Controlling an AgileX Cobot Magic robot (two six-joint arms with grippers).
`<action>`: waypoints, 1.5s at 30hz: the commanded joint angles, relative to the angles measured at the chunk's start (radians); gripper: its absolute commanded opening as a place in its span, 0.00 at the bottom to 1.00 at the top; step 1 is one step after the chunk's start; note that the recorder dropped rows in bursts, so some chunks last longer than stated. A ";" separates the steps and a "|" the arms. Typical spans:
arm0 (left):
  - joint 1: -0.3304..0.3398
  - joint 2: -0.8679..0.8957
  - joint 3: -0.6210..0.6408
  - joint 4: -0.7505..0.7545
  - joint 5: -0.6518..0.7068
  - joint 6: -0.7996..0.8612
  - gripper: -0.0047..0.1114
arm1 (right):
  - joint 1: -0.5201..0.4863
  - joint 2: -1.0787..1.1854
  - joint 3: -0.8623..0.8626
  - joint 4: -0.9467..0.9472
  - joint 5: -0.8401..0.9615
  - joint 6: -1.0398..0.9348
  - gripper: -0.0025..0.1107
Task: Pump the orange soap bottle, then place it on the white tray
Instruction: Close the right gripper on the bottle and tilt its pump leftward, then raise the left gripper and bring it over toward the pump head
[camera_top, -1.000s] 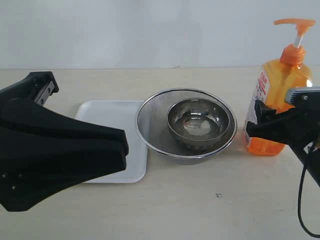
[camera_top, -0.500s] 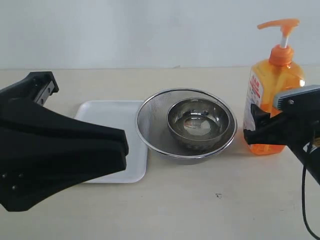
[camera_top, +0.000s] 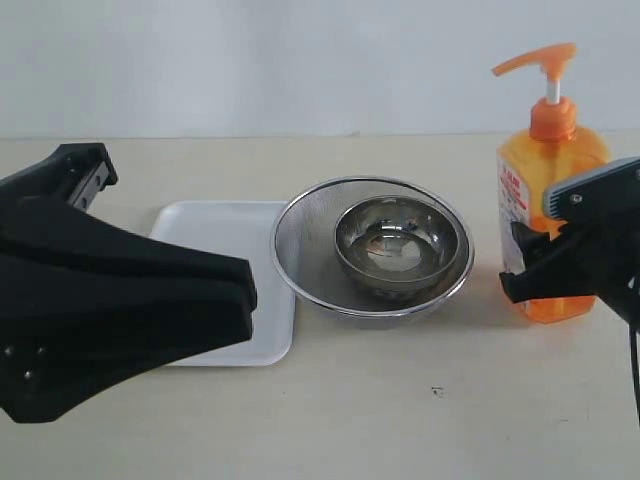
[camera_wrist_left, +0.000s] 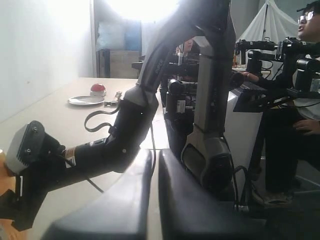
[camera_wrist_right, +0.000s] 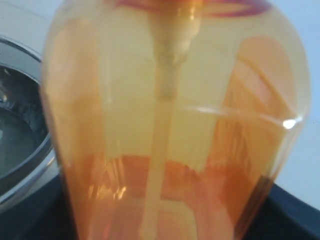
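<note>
1. Exterior view: My right end effector (camera_top: 535, 272) is grasping the bottle (camera_top: 550, 190) low on its body, at the right end of the surface (camera_top: 400, 420). The bottle stands upright with its pump head (camera_top: 535, 58) raised and the spout aimed toward the bowls. I cannot tell whether its base touches the surface. The tray (camera_top: 225, 240) lies well apart from it, on the far side of the mesh bowl (camera_top: 300, 250), which holds a steel bowl (camera_top: 400, 245). My left end effector (camera_top: 240, 300) is clenched on nothing and covers the tray's near corner.

2. Left wrist view: My left fingers (camera_wrist_left: 125, 210) are pressed together and empty. Across from them I see my right arm (camera_wrist_left: 110, 145). To pump well, I judge I should bring this clenched tip squarely onto the head and press straight down the stem, so the bottle does not tip.

3. Right wrist view: The bottle fills the frame, with my dark fingers (camera_wrist_right: 295, 215) at either side of its base and the mesh bowl's rim just beside it. The grip is low, so I should hold firm against the push. Afterwards the carry must clear that rim, and my left end effector must leave the tray free.
</note>
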 joint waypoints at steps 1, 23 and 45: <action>-0.005 -0.005 0.003 -0.003 -0.006 -0.002 0.08 | 0.001 -0.016 0.002 0.034 -0.027 -0.067 0.02; -0.005 -0.005 0.003 -0.008 -0.006 -0.002 0.08 | 0.131 -0.016 0.002 0.217 -0.059 -0.309 0.02; -0.005 -0.005 0.003 -0.036 -0.006 -0.206 0.08 | 0.131 -0.016 0.002 0.189 -0.045 -0.280 0.02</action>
